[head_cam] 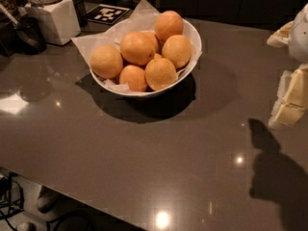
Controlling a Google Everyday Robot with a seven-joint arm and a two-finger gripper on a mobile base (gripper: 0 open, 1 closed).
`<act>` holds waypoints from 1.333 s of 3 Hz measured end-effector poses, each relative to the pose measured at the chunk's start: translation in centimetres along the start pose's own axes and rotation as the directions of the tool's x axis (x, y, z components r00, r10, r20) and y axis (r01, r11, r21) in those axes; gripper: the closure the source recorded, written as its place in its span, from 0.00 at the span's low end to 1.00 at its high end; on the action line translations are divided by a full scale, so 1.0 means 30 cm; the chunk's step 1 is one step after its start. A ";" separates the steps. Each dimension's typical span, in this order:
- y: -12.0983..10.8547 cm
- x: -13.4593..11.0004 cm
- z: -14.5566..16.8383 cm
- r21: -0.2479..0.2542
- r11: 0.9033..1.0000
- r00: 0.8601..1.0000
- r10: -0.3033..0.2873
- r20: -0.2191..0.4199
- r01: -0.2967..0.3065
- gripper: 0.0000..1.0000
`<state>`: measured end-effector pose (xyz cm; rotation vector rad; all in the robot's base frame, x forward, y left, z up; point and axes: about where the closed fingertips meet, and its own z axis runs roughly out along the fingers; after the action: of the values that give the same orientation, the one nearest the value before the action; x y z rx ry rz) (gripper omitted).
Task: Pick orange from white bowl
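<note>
The pale tool (291,97) hangs at three o'clock, well apart from the glossy round white bowl (144,92); I cannot tell its state. Look-alike fruits (160,73) crowd the largest matte yellow-orange orange (137,47).

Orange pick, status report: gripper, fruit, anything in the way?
Gripper at right edge, away from white bowl. Orange atop pile, untouched. Nothing between them on counter.

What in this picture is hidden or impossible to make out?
In the camera view:
Robot's pale hand, at the right edge above the dark grey table: mostly cut off by the frame.
Round yellow-orange oranges in the wide glossy white bowl: lower ones hidden under the top ones and crinkled white paper, count unsure.
White square canister, top left: its top cut off by the upper edge.
</note>
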<state>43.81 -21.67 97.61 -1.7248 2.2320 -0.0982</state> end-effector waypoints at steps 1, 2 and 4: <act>0.000 0.000 0.000 0.000 1.000 1.000 0.000 0.000 0.000 0.00; -0.022 -0.044 -0.009 -0.014 1.000 0.999 0.023 -0.023 -0.024 0.00; -0.143 -0.249 -0.018 -0.028 1.000 1.000 0.008 -0.002 -0.008 0.00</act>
<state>49.30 -15.77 100.73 -1.7305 2.2516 -0.0666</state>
